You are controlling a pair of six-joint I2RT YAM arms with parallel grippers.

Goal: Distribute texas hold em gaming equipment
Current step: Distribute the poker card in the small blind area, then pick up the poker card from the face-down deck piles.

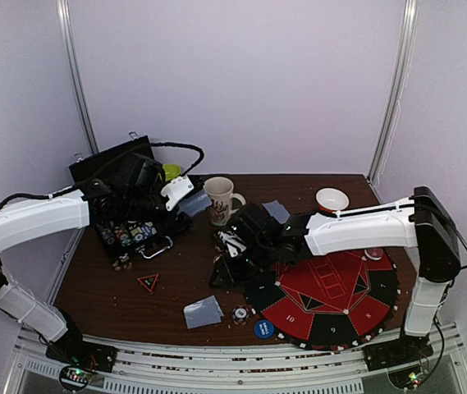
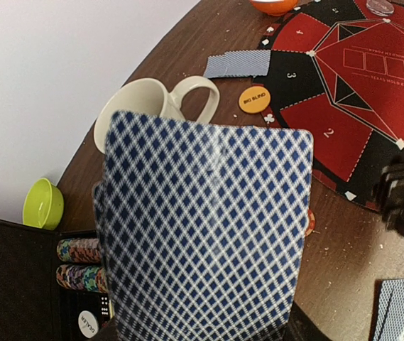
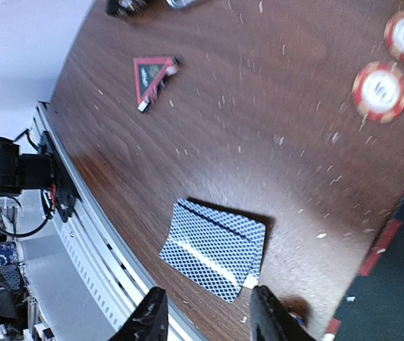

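My left gripper (image 1: 177, 192) is over the black case (image 1: 110, 168) at the back left, shut on a stack of blue-diamond-backed playing cards (image 2: 205, 227). That stack fills the left wrist view and hides the fingers. My right gripper (image 3: 207, 297) hangs open over the table's front middle, nothing between its fingers. A small pile of cards (image 3: 214, 249) lies flat on the wood just beyond its fingertips. Two red-and-white chips (image 3: 380, 89) lie further off. An orange "BIG BLIND" disc (image 2: 254, 99) sits by the mat, a blue disc (image 1: 263, 328) near the front edge.
The red-and-black poker mat (image 1: 331, 295) covers the right half. A white mug (image 1: 219, 199), a red-rimmed bowl (image 1: 331, 199) and a green bowl (image 2: 43, 204) stand at the back. More cards (image 2: 237, 64) lie behind the mat. Chip rows (image 2: 77, 263) fill the case. A red triangle marker (image 3: 152, 77) lies left of centre.
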